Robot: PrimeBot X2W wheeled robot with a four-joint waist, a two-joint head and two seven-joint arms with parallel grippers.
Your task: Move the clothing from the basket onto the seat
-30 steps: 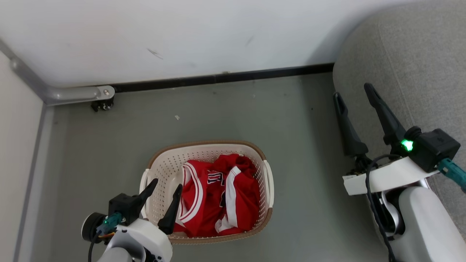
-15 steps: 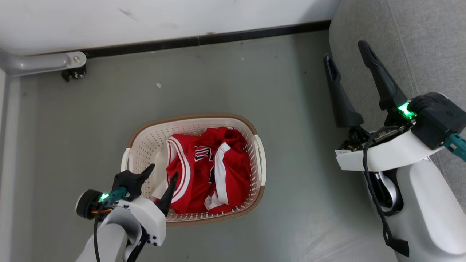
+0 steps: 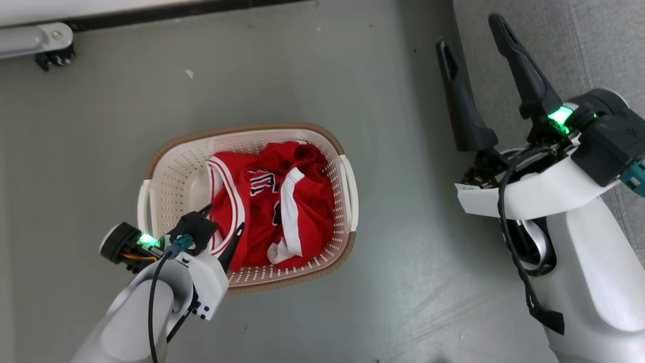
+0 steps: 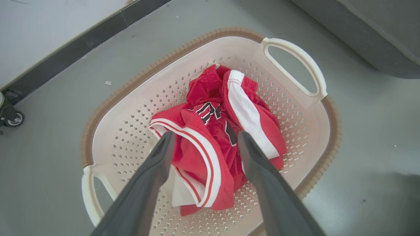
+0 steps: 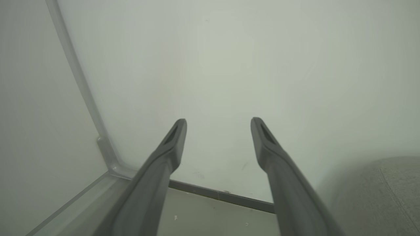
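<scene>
The cream basket [image 3: 242,130] with a brown rim stands on the grey floor, and the red clothing [image 3: 302,201] lies bunched inside it. In the left wrist view the jersey [image 4: 200,154] with striped trim lies nearest, with the white-striped shorts [image 4: 249,114] behind it. My left gripper [image 3: 225,218] hangs open over the basket's near left part, its fingers straddling the jersey's edge [image 4: 206,135] from above without closing on it. To the right, my right gripper [image 3: 468,31] is raised, open and holding nothing, beside the grey seat [image 3: 594,45]. Its wrist view faces the wall between its spread fingers [image 5: 218,121].
A black baseboard and white wall run along the far side. A metal rail end with a small caster [image 3: 48,50] sits at the far left. A white scrap [image 3: 189,73] lies on the floor. The seat's rounded edge [image 4: 377,29] is well clear of the basket's right handle.
The head camera has tilted down, shifting the whole picture up. My left gripper has moved in over the basket toward the jersey and points more steeply down. Both grippers stay open.
</scene>
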